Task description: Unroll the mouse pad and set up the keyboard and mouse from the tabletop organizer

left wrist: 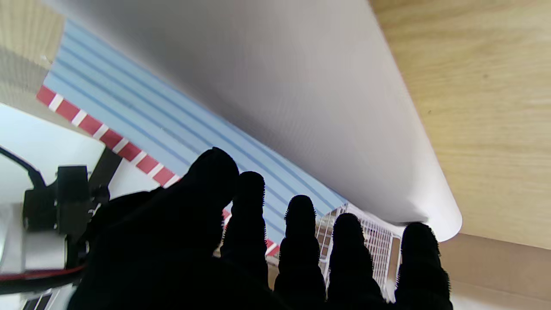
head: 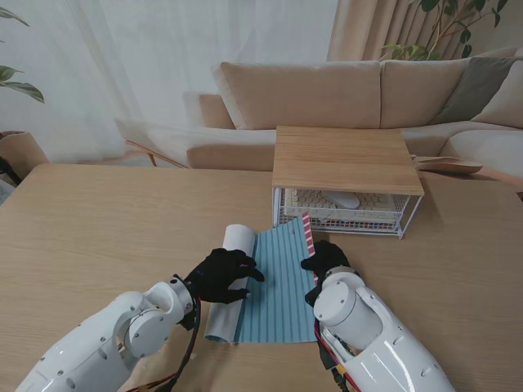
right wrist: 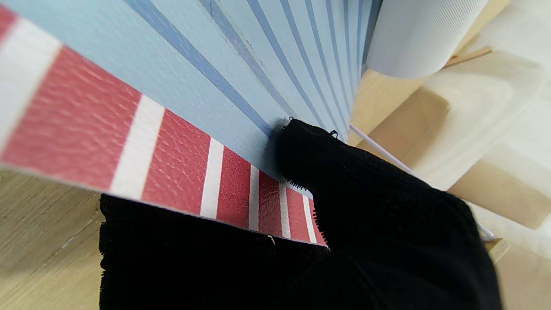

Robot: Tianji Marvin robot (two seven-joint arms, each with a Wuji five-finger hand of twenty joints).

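**A:** The right hand [head: 324, 260] sits just right of the frame's centre, clamped on the red-and-white striped edge of the mouse pad [head: 282, 282]. In the right wrist view the thumb [right wrist: 310, 150] presses on the blue face while the other fingers lie under the edge.

**B:** And the left hand [head: 222, 274]?

**A:** Left of centre, fingers spread and resting over the roll — the pale, still-curled part of the pad [head: 233, 269]. It grips nothing that I can see; the fingertips [left wrist: 299, 215] lie apart along the line where the roll meets the blue striped surface.

**B:** So where is the pad itself?

**A:** In the lower middle of the frame, on the wooden table [head: 98, 237], half unrolled: blue stripes flat in the centre, the roll on its left side, the striped edge lifted at its right.

**B:** The keyboard and mouse?

**A:** Both in the white wire organizer [head: 347, 184], upper right of centre — the keyboard [head: 376, 202] lies on the lower shelf with the mouse [head: 343, 199] on top of it, under the wooden top.
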